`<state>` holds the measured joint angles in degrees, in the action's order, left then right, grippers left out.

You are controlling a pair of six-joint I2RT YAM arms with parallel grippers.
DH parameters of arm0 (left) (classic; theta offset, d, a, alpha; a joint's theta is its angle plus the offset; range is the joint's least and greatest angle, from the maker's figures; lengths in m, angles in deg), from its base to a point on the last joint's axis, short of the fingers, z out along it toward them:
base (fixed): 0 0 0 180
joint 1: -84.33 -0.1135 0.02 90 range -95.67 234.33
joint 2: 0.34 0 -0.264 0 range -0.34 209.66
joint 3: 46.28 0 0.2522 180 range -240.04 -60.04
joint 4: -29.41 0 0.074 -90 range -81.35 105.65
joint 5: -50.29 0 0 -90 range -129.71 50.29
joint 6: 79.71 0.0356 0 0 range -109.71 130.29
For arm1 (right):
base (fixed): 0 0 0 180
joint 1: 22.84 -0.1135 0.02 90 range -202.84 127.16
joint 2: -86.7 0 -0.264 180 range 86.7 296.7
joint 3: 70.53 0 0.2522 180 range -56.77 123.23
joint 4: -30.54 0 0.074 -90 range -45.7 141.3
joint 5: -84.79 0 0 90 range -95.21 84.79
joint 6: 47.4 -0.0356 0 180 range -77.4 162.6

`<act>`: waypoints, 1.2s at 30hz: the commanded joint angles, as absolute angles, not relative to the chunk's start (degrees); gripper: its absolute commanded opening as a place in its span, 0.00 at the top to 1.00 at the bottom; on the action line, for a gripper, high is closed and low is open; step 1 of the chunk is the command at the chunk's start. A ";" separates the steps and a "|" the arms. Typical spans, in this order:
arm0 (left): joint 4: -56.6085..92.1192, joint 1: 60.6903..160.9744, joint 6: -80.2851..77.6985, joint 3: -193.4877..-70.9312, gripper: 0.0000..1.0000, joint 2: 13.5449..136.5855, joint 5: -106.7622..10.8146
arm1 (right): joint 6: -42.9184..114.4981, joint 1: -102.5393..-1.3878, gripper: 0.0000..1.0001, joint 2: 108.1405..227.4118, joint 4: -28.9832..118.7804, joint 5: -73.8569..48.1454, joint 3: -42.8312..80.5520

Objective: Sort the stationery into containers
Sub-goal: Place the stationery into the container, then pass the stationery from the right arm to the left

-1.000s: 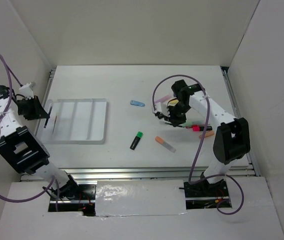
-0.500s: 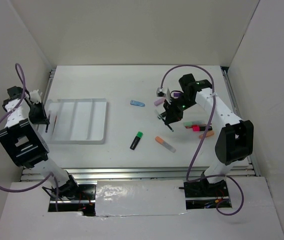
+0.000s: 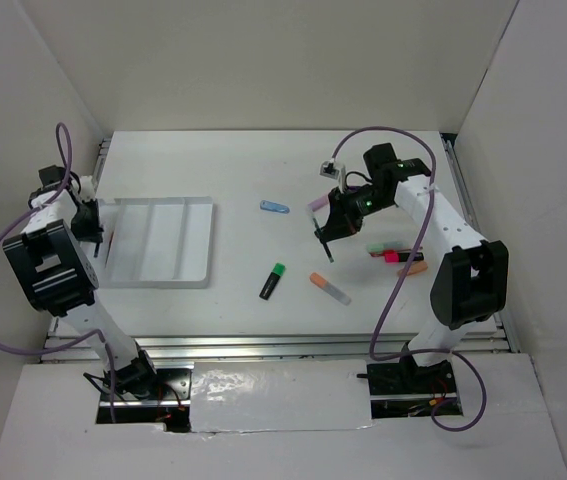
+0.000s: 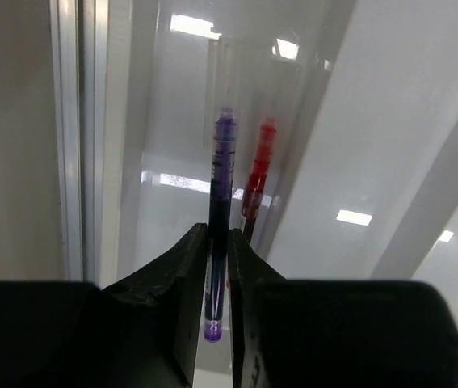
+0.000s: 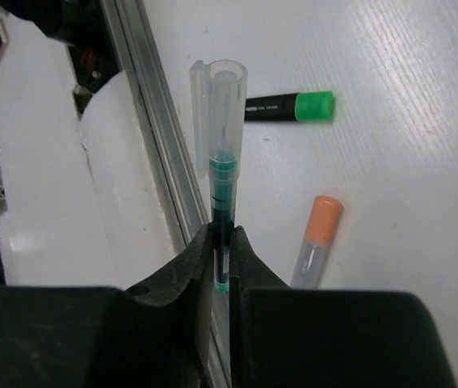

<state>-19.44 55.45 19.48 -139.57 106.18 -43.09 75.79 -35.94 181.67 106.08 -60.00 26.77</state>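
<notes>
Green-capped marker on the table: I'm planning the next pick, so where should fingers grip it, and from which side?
Grip the green-capped marker mid-barrel, straight down from above, fingers closing across its narrow width. It lies flat and diagonal, cap end farther away, with bare table on both long sides; the orange marker lies apart to its right.

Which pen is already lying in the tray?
The thin red pen, in the white plastic tray; the thin purple pen is held by the left fingers.

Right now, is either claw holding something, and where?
Yes. The left gripper pinches a purple pen near one end; the right gripper pinches a green pen near the end opposite its clear cap.
</notes>
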 commanded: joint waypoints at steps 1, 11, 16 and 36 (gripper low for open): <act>-17.40 55.59 20.83 -142.13 0.70 106.80 -40.68 | 68.98 -35.49 1.00 178.54 101.88 -65.24 26.63; -20.90 55.59 21.45 -145.90 0.48 105.41 -47.42 | 49.83 -35.67 1.00 175.21 88.09 -68.76 23.39; -19.78 56.99 16.64 -143.63 0.46 89.07 -82.30 | 39.36 -38.30 1.00 173.01 79.29 -70.87 22.33; 36.90 94.87 -36.55 -120.16 0.40 72.08 -98.33 | 26.69 -47.70 1.00 172.47 66.98 -74.74 25.84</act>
<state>23.92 93.96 -28.35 -119.79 72.21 -94.80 29.22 -46.34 175.12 71.33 -73.07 22.64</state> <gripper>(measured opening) 0.600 0.134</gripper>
